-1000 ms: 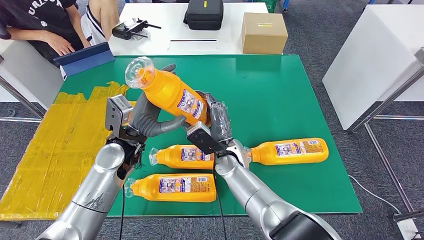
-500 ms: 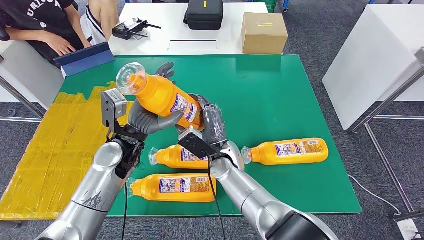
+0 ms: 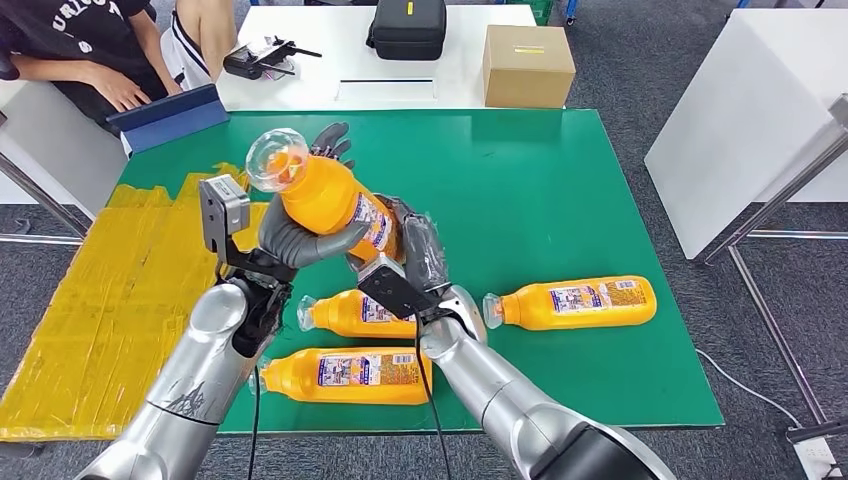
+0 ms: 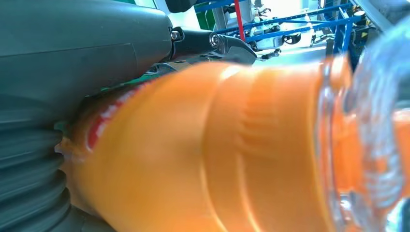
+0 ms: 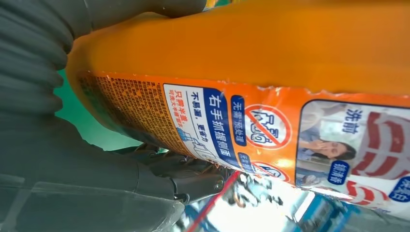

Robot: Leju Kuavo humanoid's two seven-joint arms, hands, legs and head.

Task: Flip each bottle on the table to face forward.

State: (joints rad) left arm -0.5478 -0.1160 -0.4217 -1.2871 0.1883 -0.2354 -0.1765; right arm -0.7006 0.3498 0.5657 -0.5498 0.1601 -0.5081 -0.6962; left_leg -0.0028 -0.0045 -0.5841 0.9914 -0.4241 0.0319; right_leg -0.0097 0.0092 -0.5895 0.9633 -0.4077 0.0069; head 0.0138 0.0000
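An orange bottle [image 3: 325, 195] with a clear cap is held tilted above the green table [image 3: 520, 180], cap toward me and to the left. My left hand [image 3: 300, 240] supports its upper body, thumb underneath and fingers behind. My right hand [image 3: 420, 250] holds its base end. Up close, the left wrist view has the bottle [image 4: 217, 154] against my left hand [image 4: 63, 53]. In the right wrist view its printed label [image 5: 270, 125] lies by my right hand [image 5: 72, 159]. Three more orange bottles lie flat on the table: one at the right [image 3: 575, 302], one under my hands [image 3: 365, 312], one nearest me [image 3: 350, 375].
A yellow sheet [image 3: 110, 300] covers the left part of the table. Beyond the table a white desk carries a cardboard box [image 3: 528, 65] and a black case [image 3: 408, 28]. A person [image 3: 90, 50] sits at the far left beside a blue folder [image 3: 170, 115]. A white table [image 3: 740, 130] stands at the right.
The held bottle has swung so its cap points more toward me, and its body looks shorter. My right hand shifted slightly left with it. The bottles on the table have not moved.
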